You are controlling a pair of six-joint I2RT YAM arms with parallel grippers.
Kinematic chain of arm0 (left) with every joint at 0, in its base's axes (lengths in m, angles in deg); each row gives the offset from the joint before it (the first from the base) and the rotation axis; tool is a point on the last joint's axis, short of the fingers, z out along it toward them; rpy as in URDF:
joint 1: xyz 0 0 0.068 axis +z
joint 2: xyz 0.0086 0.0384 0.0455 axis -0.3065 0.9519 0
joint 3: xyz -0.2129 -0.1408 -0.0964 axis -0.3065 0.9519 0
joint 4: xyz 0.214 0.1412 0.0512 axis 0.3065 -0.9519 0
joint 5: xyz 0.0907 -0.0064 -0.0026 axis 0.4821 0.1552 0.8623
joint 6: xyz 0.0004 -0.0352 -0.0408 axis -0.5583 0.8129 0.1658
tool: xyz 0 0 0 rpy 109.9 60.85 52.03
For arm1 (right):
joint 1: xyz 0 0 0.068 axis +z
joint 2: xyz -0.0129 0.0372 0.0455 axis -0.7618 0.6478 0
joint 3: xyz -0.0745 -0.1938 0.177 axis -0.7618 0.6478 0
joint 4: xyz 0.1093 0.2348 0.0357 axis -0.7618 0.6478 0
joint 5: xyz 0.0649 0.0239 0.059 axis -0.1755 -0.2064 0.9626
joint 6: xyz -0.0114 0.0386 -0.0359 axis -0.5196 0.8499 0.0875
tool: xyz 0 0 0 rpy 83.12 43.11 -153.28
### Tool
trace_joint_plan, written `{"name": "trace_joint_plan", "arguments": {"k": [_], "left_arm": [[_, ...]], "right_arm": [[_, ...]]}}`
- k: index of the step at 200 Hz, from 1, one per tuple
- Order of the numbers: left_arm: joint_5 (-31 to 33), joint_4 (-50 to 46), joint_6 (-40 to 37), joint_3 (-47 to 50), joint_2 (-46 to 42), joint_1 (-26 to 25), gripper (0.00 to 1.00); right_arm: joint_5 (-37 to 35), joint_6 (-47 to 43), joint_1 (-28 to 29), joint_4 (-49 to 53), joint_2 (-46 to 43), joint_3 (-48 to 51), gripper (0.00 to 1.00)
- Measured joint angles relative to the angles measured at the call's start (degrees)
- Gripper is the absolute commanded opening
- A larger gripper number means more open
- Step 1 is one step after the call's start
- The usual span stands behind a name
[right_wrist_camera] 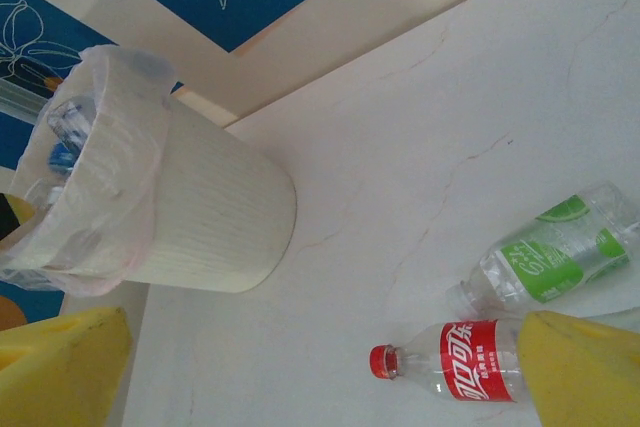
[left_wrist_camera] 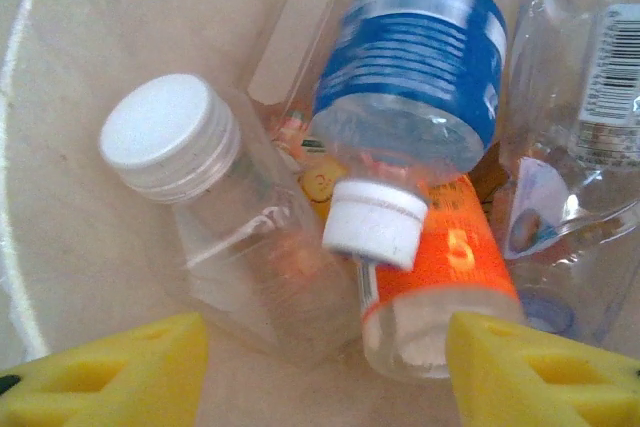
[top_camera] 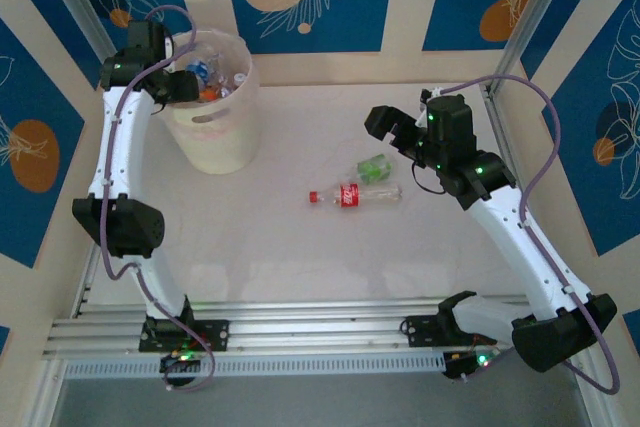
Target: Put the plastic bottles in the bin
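On the white bench [top_camera: 300, 257], a tall round pale pink-white plastic bin [top_camera: 215, 137]. Right above the bin, the left tool [top_camera: 183, 87], yellow fingers [left_wrist_camera: 110, 372] wide apart, holding nothing. Down inside the bin: a clear plastic bottle with a blue label and small white cap [left_wrist_camera: 410, 97], an orange-labelled bottle [left_wrist_camera: 445, 267] under it, a clear bottle with a wide white cap [left_wrist_camera: 195, 187] beside them. Out to the right of the bin, lying flat: a clear bottle with a red cap and red label [top_camera: 355, 195] and, close by, a clear bottle with a green label [top_camera: 375, 167]. Further right, the right tool [top_camera: 398, 137], fingers apart and empty.
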Motion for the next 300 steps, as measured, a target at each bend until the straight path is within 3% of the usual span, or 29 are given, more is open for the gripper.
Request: {"name": "trace_joint_plan", "arguments": {"k": [71,88,122,138,159,182,213,249,300], "left_arm": [[-4.35,2.49,0.17,0.24,-0.5,-0.07,0.64],[-4.98,4.33,0.31,2.01,-2.49,-0.35,0.67],[-4.96,8.94,1.11,9.57,-11.8,-2.6,0.82],[-5.03,12.61,0.79,15.39,-18.32,-5.84,0.88],[-5.92,17.88,0.85,23.45,-25.97,-12.7,0.89],[-6.88,21.7,0.68,28.5,-28.26,-20.35,0.9],[-6.88,25.38,-0.31,30.42,-22.29,-29.11,0.9],[-8.0,29.27,-2.67,29.7,-11.43,-35.76,0.9],[-13.18,30.91,-7.43,14.69,10.08,-40.7,0.96]], "right_arm": [[-1.03,-0.04,0.09,0.92,0.28,0.33,0.99],[-2.23,-0.02,0.09,2.82,0.76,0.33,0.99],[-4.76,0.46,0.09,7.32,1.55,1.86,0.99],[-5.81,1.09,0.09,9.27,1.55,4.17,0.99],[-6.43,1.84,-0.57,11.76,1.55,7.41,0.99],[-6.45,2.38,-2.64,13.94,1.42,9.46,0.99],[-6.21,2.62,-7.34,15.21,-0.2,11.91,0.99],[-6.19,3.08,-12.11,16.46,-2.1,14.56,0.99],[-6.25,3.82,-15.65,18.78,-5.62,16.44,0.99]]}}
